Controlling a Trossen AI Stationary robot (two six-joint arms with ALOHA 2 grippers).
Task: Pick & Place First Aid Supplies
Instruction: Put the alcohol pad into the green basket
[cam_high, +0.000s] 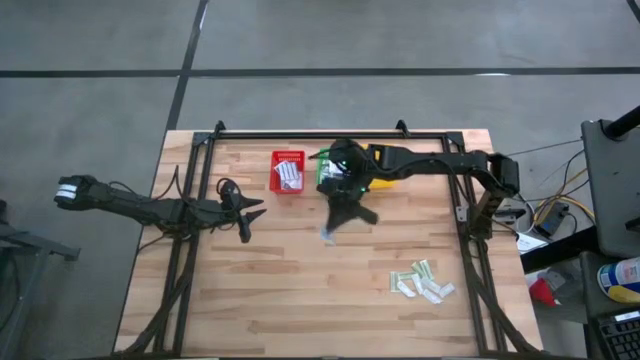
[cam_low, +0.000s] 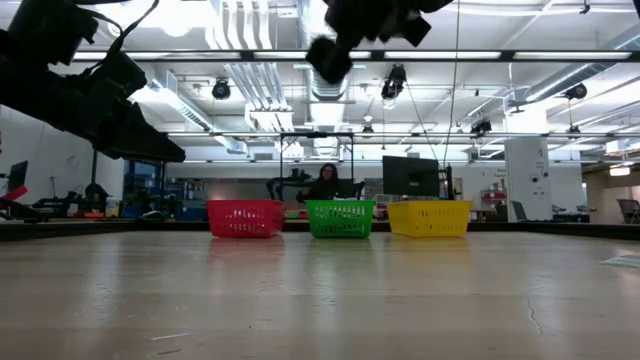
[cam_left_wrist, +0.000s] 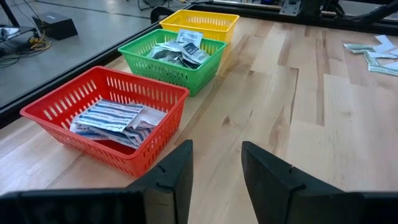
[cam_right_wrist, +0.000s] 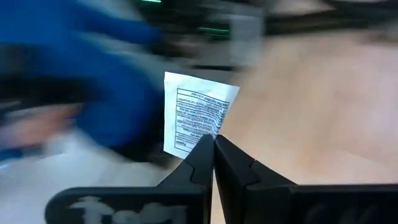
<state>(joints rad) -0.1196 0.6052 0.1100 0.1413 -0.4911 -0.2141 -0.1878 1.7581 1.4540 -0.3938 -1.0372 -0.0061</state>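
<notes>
Where the pale wooden worktop (cam_high: 300, 290) lies nearest us, we see a loose heap of flat packets (cam_high: 422, 281), pale green-beige strips mixed with white ones, resting on the planks toward the right side. Farther in, the left gripper (cam_high: 246, 214) hangs over the boards with its dark, blocky fingers (cam_left_wrist: 171, 180) standing apart and nothing between them. Near the worktop's middle, the right gripper (cam_high: 340, 220) has its fingers (cam_right_wrist: 198, 163) pressed together on the lower edge of a small white packet (cam_right_wrist: 196, 116), a thin rectangle of paper printed with fine dark lines of text, which stands up from the grip with slightly crinkled edges. Beyond both grippers, three ribbed plastic baskets with slotted walls sit in a row along the far edge. We find oblong white packets with blue stripes lying flat in the red basket (cam_left_wrist: 106, 115), small square packets piled in the green basket (cam_left_wrist: 174, 56), and the yellow basket (cam_left_wrist: 200, 22) just beside that. Beyond the worktop, a person (cam_low: 326, 183) sits in the room.
</notes>
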